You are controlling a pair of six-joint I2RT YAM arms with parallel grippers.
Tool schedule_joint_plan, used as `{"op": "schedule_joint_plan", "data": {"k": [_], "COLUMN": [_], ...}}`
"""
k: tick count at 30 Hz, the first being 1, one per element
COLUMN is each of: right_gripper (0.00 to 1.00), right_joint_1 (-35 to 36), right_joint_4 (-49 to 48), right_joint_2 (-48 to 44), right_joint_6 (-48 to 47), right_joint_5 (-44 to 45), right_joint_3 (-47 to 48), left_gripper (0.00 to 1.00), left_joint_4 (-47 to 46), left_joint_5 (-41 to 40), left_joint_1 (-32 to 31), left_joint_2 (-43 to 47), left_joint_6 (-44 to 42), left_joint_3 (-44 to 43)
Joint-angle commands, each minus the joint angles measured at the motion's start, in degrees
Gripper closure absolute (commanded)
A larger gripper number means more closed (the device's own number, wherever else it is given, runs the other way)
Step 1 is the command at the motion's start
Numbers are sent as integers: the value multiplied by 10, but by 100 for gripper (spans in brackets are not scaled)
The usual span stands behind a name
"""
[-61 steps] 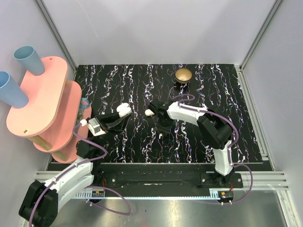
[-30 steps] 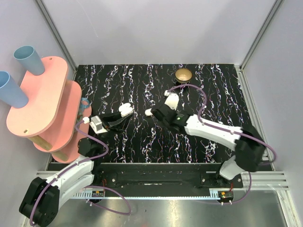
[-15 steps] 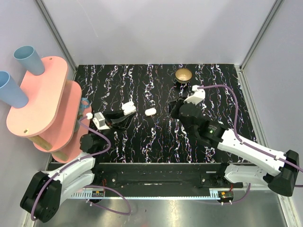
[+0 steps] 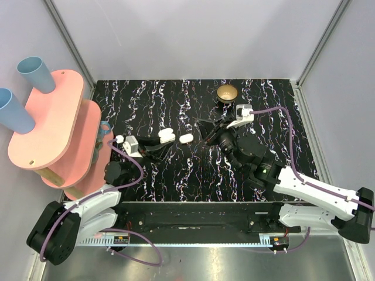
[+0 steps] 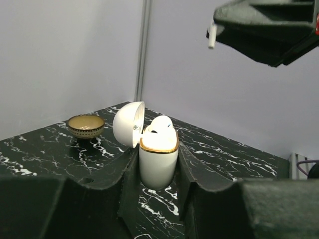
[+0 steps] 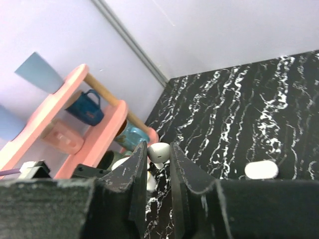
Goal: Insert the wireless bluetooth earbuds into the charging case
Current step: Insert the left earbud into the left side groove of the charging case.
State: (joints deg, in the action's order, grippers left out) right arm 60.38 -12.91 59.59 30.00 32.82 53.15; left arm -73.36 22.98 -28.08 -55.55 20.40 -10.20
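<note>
The charging case stands at frame centre, lid raised, clamped between the left gripper fingers. One earbud appears already seated. Still to do: the second earbud, pinched in the narrowly parted right gripper at upper right, must be lowered into the case.

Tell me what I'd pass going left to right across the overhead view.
Pink shelf → open charging case → small white piece on the table, likely a rounded case → gold dish.
</note>
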Motion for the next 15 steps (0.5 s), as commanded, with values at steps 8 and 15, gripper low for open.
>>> {"op": "schedule_joint_plan", "data": {"k": [8, 15], "right_gripper": [100, 100], "right_joint_1": [94, 118], "right_joint_4": [-139, -150], "right_joint_2": [55, 76], "right_joint_6": [-111, -113], "right_joint_5": [20, 26], "right_joint_3": [26, 31], "left_gripper": [100, 100], "left_joint_4": [-220, -220], "left_joint_5": [-8, -11], "left_joint_1": [-46, -58], "left_joint_2": [-11, -18], "left_joint_6": [-42, -50], "left_joint_3": [-32, -36]}}
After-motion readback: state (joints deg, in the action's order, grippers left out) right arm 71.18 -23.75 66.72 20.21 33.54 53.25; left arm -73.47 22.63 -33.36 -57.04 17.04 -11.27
